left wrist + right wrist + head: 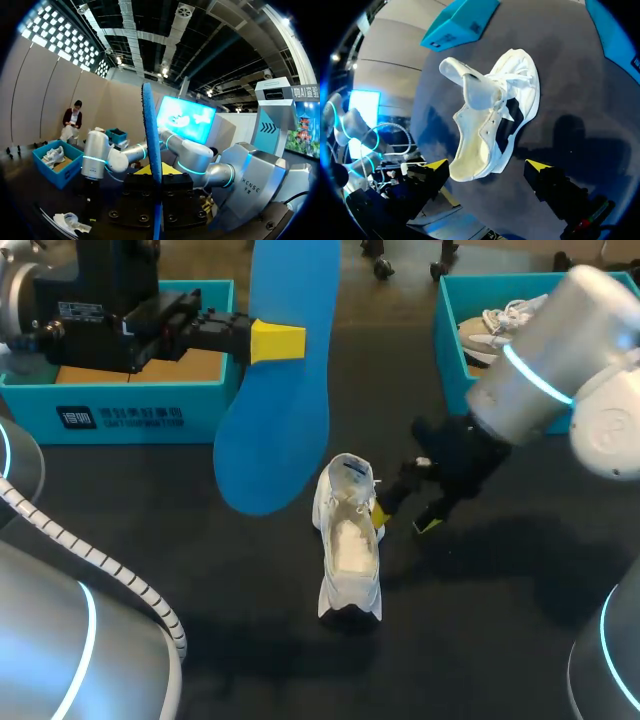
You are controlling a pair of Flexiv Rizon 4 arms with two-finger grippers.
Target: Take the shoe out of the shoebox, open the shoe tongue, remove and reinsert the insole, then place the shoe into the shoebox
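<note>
We judge that the insole is out and that putting it back is the step in hand. To do it well, we should lower the blue insole [285,410] into the mouth of the white shoe [350,540]. Its length should line up with the shoe's, and our right hand should steady the shoe so it does not slide on the dark surface [200,570].

Our left hand [280,341] is clamped on the insole's edge and holds it in the air, in front of the teal shoebox [130,400]. Our right hand [402,518] is spread wide, low beside the shoe, and holds nothing. Neither yellow fingertip [380,512] touches the shoe's side. The shoe lies on the surface with its tongue folded back.
</note>
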